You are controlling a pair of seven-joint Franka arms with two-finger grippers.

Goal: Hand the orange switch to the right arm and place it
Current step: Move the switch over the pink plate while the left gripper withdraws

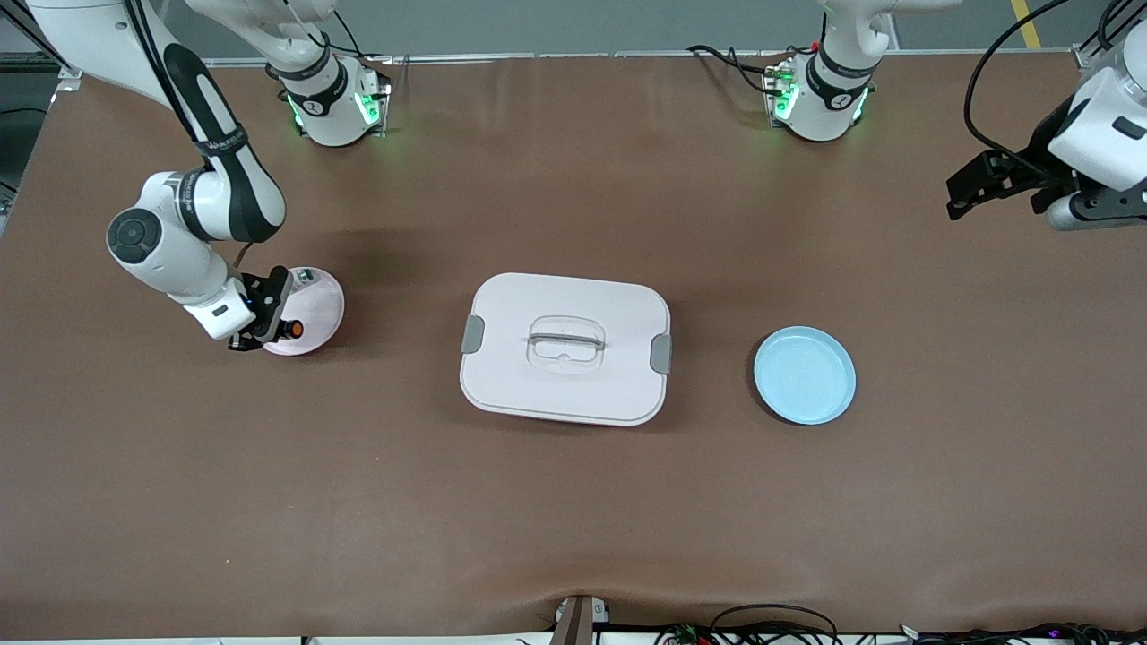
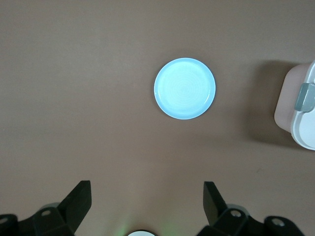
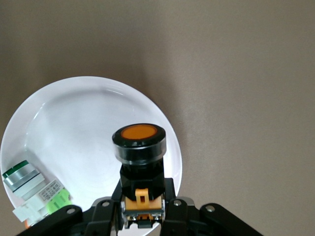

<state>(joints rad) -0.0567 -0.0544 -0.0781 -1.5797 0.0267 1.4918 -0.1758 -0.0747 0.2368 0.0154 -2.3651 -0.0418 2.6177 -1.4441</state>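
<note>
Placing step: my right gripper (image 3: 140, 209) pinching orange switch (image 3: 139, 147) over white plate (image 3: 74, 123); next lower gently, release. Left gripper (image 2: 146, 204) spread, waiting.

At the right arm's end of the brown table (image 1: 573, 502), the right gripper (image 1: 260, 333) hangs over a small pale pink round plate (image 1: 321, 296), its fingers closed on the tiny black orange-capped switch (image 1: 292, 330), while a small whitish-green part (image 1: 307, 277) lies on that plate's rim nearer the robots' bases. A white rectangular lidded container with grey side clips and a clear handle (image 1: 566, 348) sits mid-table, and a light blue round plate (image 1: 804, 374) lies beside it toward the left arm's end. The left gripper (image 1: 972, 190) waits in the air over the table's edge at the left arm's end, its black fingers spread.
</note>
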